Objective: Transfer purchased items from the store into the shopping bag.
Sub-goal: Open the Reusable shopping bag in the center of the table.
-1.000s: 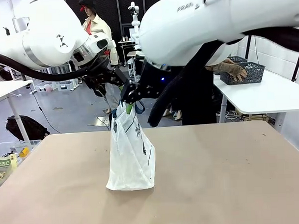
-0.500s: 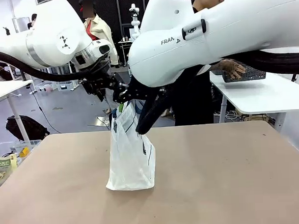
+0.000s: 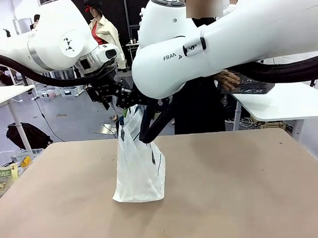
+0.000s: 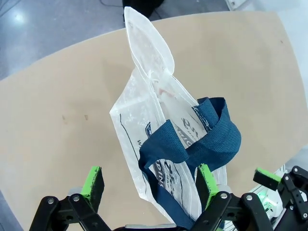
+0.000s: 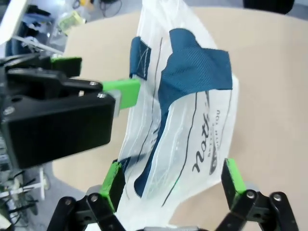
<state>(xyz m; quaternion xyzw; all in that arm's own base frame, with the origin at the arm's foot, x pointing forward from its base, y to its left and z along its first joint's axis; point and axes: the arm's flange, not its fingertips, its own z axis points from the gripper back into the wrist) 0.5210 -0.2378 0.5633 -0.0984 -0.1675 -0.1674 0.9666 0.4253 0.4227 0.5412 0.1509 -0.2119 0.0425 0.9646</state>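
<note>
The translucent white shopping bag stands upright on the tan table, left of centre. My left gripper is at the bag's mouth. In the left wrist view the left gripper is open, with the bag and its dark blue handles between the fingers. My right gripper is also open and straddles the bag from the other side. The dark grey basket is at the far right with a person's hand on it. The purchased items are hidden.
My right arm crosses the middle, above and in front of the bag's top. A person stands at the far edge. A white side table is at the right. A clear bin sits on the floor at the left.
My right arm has swung further left over the bag's mouth. The person's hand and the basket have shifted left. The bag's top has been pushed a little.
</note>
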